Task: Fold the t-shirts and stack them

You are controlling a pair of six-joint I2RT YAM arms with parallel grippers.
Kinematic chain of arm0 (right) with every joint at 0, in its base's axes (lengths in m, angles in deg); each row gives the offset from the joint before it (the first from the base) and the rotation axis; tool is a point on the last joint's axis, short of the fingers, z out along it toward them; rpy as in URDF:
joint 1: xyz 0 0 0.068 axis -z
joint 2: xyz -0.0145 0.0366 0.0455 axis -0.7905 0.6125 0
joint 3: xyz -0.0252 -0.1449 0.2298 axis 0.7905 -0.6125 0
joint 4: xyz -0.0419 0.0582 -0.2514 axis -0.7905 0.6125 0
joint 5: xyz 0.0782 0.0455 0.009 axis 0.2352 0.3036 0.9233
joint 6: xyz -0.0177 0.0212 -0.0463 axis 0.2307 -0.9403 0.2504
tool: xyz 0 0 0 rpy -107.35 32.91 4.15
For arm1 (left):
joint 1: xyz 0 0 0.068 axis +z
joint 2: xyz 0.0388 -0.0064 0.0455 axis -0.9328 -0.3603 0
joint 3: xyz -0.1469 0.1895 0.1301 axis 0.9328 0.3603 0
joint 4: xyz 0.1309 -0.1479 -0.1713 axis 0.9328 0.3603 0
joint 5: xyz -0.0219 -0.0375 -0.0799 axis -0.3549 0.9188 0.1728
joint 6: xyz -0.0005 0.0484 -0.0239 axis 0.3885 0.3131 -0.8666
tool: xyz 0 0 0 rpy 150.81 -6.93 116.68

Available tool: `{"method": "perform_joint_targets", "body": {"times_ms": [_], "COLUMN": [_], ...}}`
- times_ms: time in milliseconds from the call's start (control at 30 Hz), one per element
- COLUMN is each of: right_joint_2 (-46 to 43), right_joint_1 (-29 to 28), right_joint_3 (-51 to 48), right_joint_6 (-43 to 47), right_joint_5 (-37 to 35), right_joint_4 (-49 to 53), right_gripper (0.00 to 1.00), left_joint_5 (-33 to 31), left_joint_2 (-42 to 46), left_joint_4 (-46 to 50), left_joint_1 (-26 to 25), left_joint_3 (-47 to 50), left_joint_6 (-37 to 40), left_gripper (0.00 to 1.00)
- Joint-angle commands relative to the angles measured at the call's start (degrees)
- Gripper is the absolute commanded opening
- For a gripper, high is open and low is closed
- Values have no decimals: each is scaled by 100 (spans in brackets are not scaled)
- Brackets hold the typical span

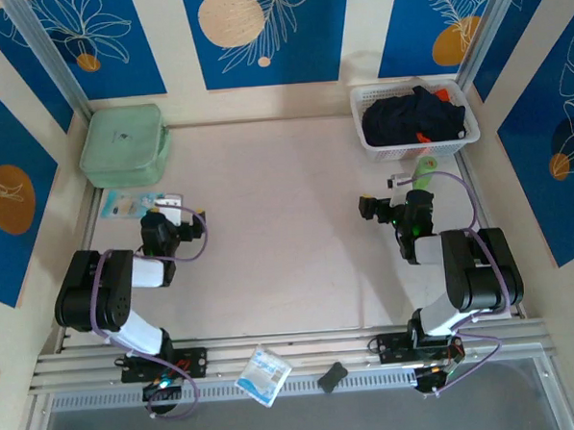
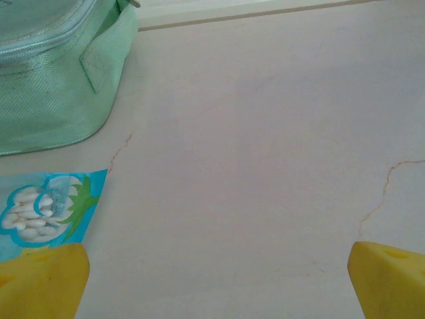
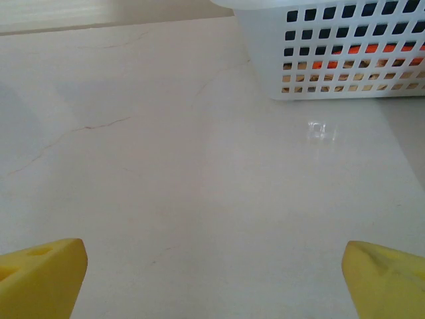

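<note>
A pale, marble-like table [image 1: 288, 234] fills the middle, its top crossed by thin brownish cracks [image 2: 382, 193]. Cream walls [image 1: 172, 38] close it in on three sides, hung with blue panels [image 1: 297, 46] with white leaf outlines and orange or tan discs. Slanting metal posts [image 1: 50, 56] stand at the back corners. Aluminium rails [image 1: 304, 354] run along the near edge. The light is soft and even, with only faint shadows.

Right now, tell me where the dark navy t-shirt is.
In the top external view the dark navy t-shirt lies bunched in the white basket at the far right corner of the table, with bits of the orange t-shirt showing around it.
</note>
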Motion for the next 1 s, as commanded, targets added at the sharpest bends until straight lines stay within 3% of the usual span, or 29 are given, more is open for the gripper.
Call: {"method": "perform_joint_targets", "body": {"times_ms": [0, 733, 833, 900, 967], "right_joint_2": [-16, -16, -63, -248, -659], "right_joint_1": [-24, -9, 47, 49, -28], "right_joint_3": [109, 98, 57, 128, 468], "right_joint_6": [-78, -92, -132, -153, -136], "right_joint_5": [-71, -33, 50, 3, -209], "right_joint_4": [-31, -32, -81, 187, 1171], "right_gripper": [99, 99, 99, 99, 99], "left_joint_5": [-52, -48, -266, -534, -806], "left_joint_2": [54, 50, 73, 327, 966], "left_joint_4": [-49, -39, -123, -21, 769], "left_joint_1": [-34, -32, -34, -46, -154], "left_joint_3": [-63, -72, -16, 7, -136], "left_joint_6": [-15, -24, -99, -165, -92], "left_gripper": [99, 99, 99, 99, 99]}}
